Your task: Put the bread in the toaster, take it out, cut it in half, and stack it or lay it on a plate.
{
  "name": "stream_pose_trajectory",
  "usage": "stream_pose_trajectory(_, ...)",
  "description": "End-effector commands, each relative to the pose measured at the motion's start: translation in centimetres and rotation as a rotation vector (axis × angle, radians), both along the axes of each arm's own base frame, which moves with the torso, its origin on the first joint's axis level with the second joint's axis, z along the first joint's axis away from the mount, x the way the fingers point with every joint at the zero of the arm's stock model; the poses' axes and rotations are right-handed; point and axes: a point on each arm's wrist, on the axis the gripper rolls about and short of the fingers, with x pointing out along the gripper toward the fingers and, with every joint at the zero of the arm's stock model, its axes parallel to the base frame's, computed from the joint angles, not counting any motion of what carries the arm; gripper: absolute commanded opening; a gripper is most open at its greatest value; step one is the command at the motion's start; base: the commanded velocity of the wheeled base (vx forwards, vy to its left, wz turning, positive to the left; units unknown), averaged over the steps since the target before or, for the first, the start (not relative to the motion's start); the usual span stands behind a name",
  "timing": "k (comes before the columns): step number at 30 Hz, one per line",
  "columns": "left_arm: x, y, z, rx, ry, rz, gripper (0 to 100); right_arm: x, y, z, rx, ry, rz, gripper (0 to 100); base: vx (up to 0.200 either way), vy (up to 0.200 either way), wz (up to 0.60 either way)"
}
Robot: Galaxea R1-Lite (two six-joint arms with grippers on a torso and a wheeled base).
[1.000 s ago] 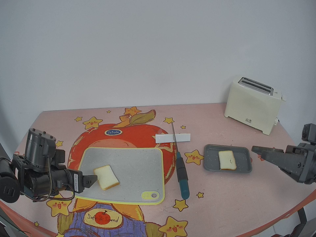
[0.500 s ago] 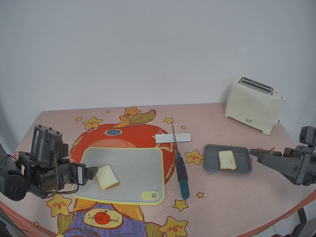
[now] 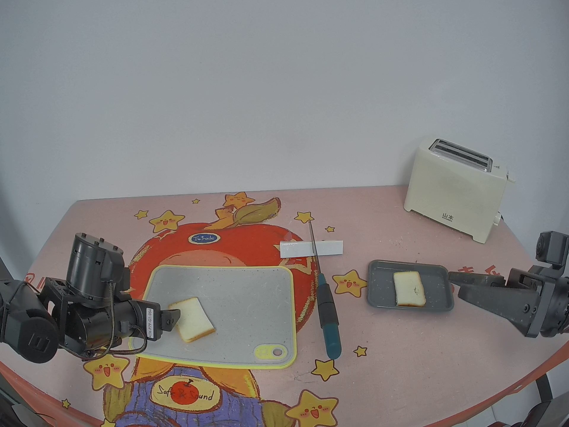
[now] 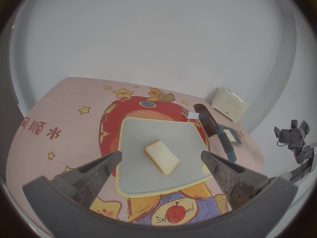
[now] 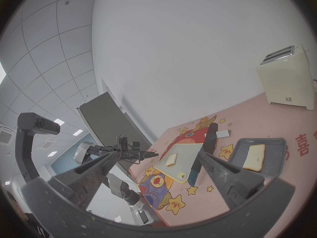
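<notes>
From the head camera we look forward and down over the pink table (image 3: 385, 220), with a plain wall (image 3: 284, 78) behind it. Our left wrist camera sits low at the table's left end, near the cutting board (image 4: 138, 169), facing across toward the toaster (image 4: 229, 104). Our right wrist camera looks back from the right end, farther from the board. All three views share the board, knife (image 3: 326, 309) and tray (image 3: 379, 286).

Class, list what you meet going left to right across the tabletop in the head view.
Pale bread piece on the grey cutting board → teal-handled knife → pale bread slice in the dark grey tray → right gripper.
</notes>
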Motion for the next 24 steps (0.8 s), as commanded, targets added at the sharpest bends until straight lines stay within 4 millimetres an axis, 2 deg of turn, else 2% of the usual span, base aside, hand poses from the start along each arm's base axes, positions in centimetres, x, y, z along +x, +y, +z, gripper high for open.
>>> stream_pose_trajectory(1, 0.26, -0.16, -0.3, 0.006, 0.009, 0.003, 100, 0.03, 0.05, -0.05, -0.001, 0.002, 0.003, 100, 0.0, 0.0, 0.0)
stream_pose_trajectory(24, 0.41, -0.25, -1.13, 0.007, 0.002, 0.004, 100, 0.0, 0.08, -0.21, -0.006, 0.012, 0.006, 100, 0.0, 0.0, 0.0)
